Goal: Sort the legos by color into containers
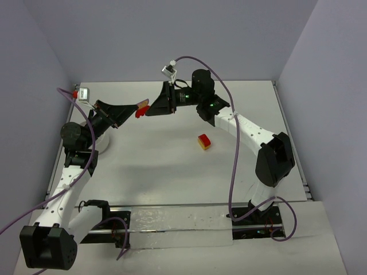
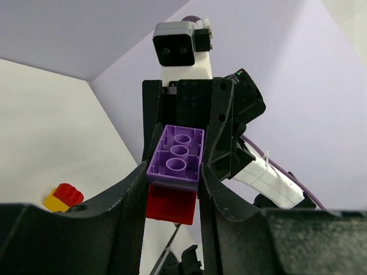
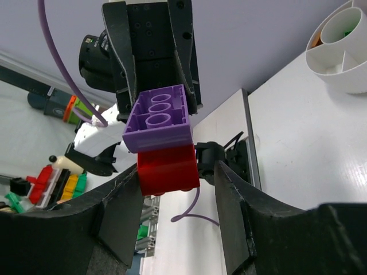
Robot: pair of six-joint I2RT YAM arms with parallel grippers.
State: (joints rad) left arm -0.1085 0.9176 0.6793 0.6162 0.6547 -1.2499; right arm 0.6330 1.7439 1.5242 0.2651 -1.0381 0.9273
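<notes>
White arms (image 1: 62,197) carry black joints (image 1: 274,161) and purple cables (image 1: 233,172).

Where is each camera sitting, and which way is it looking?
Top camera: high behind the bases, looking down at the table; left arm and right arm both show.
Left wrist: faces the right pincer; its own fingers frame the bottom.
Right wrist: faces the left pincer, white tub off to one side; own fingers below.
Both wrist views share the purple brick stacked on the red brick.
</notes>
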